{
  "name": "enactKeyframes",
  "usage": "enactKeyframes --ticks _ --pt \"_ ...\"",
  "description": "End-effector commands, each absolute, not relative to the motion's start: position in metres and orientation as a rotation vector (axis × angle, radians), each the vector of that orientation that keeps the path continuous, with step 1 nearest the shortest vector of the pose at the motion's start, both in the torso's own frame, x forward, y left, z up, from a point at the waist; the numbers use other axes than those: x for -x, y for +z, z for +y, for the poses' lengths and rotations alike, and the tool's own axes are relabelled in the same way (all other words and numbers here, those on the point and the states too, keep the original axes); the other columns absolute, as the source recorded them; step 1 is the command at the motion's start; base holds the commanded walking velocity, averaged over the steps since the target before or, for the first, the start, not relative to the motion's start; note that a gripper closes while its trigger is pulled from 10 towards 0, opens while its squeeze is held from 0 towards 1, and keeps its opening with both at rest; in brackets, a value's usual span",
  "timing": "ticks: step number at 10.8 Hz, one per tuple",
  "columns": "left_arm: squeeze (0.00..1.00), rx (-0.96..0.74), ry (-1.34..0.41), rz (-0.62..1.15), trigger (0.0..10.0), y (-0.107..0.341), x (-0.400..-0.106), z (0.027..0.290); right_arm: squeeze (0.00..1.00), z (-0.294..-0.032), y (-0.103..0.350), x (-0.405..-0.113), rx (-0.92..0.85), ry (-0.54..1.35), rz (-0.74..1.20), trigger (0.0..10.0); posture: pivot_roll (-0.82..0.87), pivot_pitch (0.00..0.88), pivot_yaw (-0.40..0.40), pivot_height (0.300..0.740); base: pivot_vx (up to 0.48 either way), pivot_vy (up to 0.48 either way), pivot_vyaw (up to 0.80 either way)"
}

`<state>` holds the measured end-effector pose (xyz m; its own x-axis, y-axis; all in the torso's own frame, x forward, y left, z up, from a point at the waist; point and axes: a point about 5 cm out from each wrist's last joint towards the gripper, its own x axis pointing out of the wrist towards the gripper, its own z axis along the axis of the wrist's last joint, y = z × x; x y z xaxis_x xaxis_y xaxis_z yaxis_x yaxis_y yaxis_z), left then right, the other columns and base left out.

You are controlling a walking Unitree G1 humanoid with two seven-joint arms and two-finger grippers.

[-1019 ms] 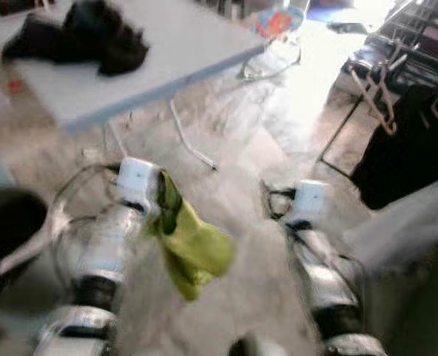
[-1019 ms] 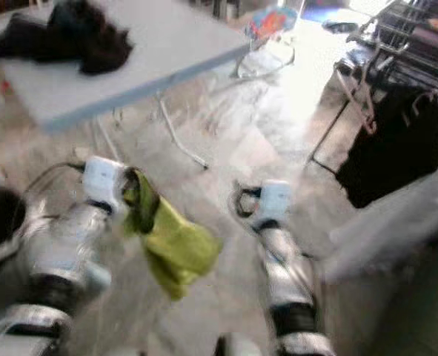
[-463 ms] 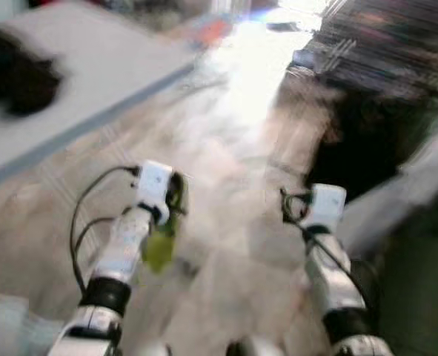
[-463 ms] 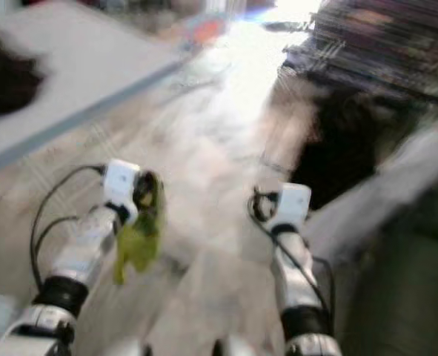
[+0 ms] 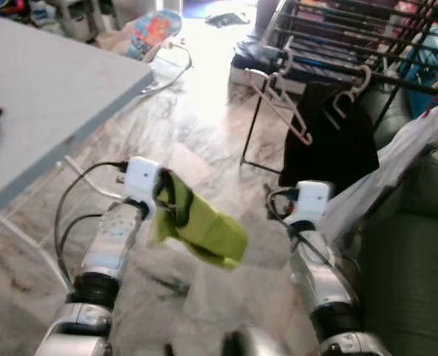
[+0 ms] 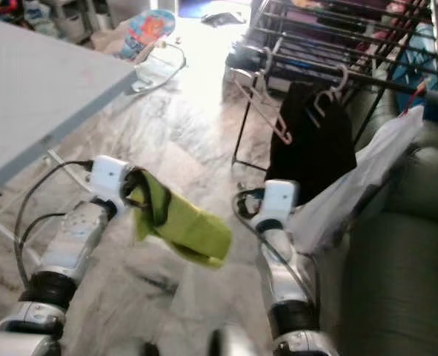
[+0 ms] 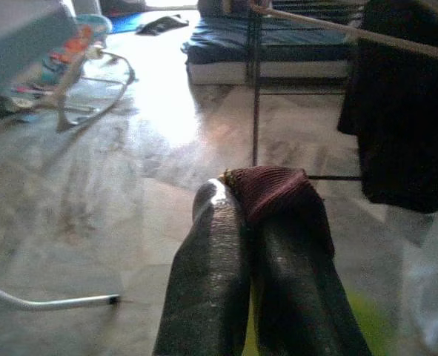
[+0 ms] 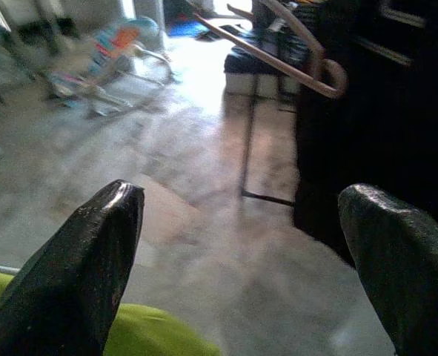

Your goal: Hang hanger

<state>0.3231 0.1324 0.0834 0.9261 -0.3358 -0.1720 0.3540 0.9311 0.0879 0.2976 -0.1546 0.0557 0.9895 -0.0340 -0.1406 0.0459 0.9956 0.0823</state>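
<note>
Now the left hand (image 5: pixel 168 199), fingers pressed together, grips a green cloth (image 5: pixel 204 230); the right hand (image 8: pixel 241 252) is wide open, empty. Judged mid-carry: next, approach the rack (image 5: pixel 337 37) ahead.

Both silver arms reach forward, side by side and apart. The left end effector (image 7: pixel 252 222) has its two black fingers pressed together. The right end effector (image 8: pixel 244 245) holds its fingers (image 8: pixel 93 259) spread wide.
</note>
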Motion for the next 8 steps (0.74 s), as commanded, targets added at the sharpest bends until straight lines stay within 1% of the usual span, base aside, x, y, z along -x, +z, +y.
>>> enactKeyframes --ticks 1,4,7,8 --pt "0.00 -0.151 -0.344 0.126 10.0 0.0919 -0.3263 0.1398 0.00 -0.1486 0.0597 -0.2997 -0.090 -0.025 0.124 10.0 0.00 0.044 -0.061 0.740 0.244 0.416 0.00" --pt "0.00 -0.183 -0.365 0.132 10.0 0.0909 -0.3256 0.1381 0.00 -0.1481 0.0602 -0.3001 -0.089 -0.028 0.124 10.0 0.00 0.045 -0.059 0.740 0.000 0.442 0.00" --pt "0.00 -0.178 -0.378 0.126 10.0 0.0910 -0.3233 0.1346 0.00 -0.1488 0.0615 -0.3000 -0.073 -0.040 0.114 10.0 0.00 0.048 -0.056 0.740 0.000 0.467 0.00" --pt "0.00 -0.153 -0.396 0.123 10.0 0.0908 -0.3204 0.1335 0.00 -0.1487 0.0641 -0.3000 -0.058 -0.051 0.098 10.0 0.00 0.049 -0.054 0.740 0.000 0.240 0.00"
